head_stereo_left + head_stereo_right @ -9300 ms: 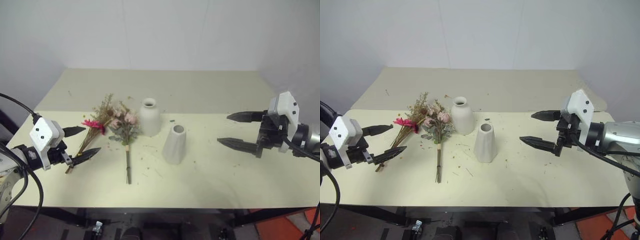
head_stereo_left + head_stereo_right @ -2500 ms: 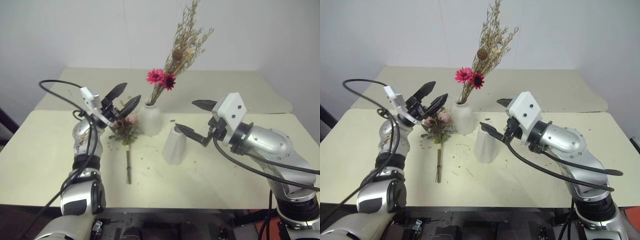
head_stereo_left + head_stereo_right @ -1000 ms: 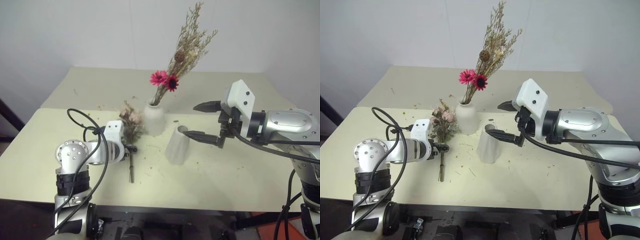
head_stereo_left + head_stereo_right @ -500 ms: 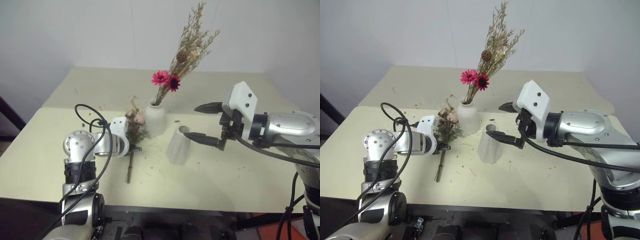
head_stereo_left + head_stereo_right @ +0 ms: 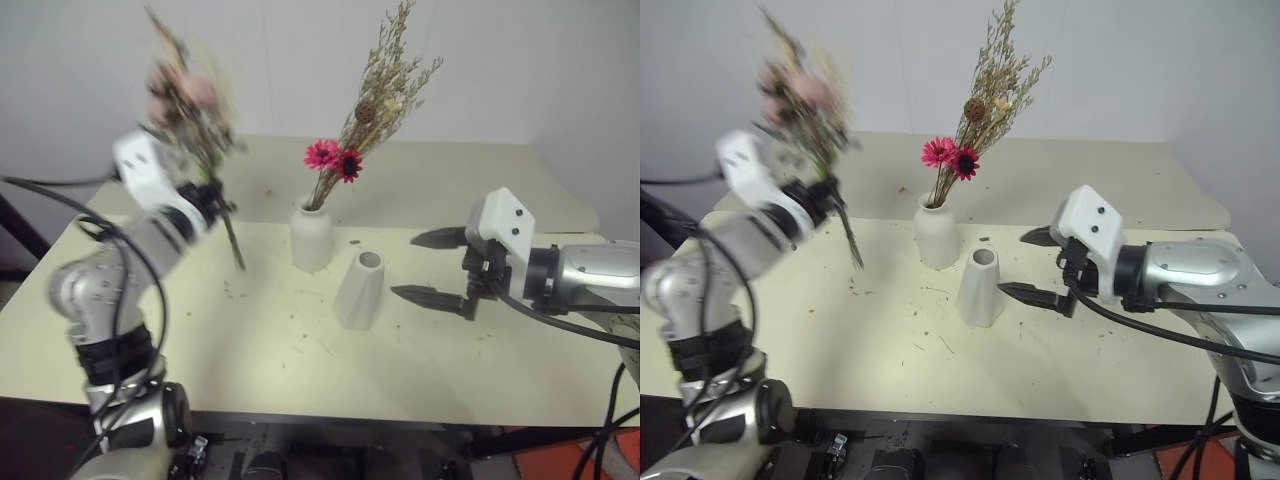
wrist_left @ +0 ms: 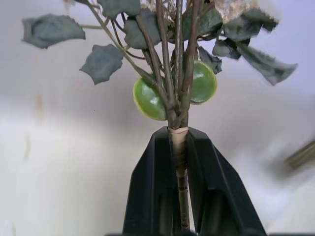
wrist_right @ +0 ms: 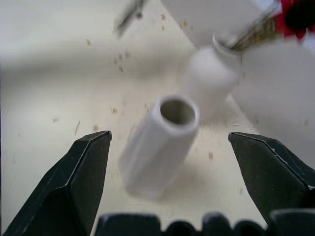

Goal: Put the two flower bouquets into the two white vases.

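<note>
while the table [image 5: 200,330] carries both vases near its middle, the dried bunch [image 5: 375,100] stands in the bottle vase [image 5: 311,238], so one half of the job looks done. the cone vase [image 5: 360,290] sits just beside it, nearer the robot, its top hole empty and upright, ready for stems. the right gripper [image 5: 435,268] hovers beside the cone with fingers spread wide and nothing between them, probably there to steady the vase when the stems go in. the rose bunch [image 5: 185,105] is up in the air over the table's left side, blooms up and stem end hanging down, which suits a drop into that small hole. the left gripper [image 6: 179,147] is clamped on its stem just below the leaves.
</note>
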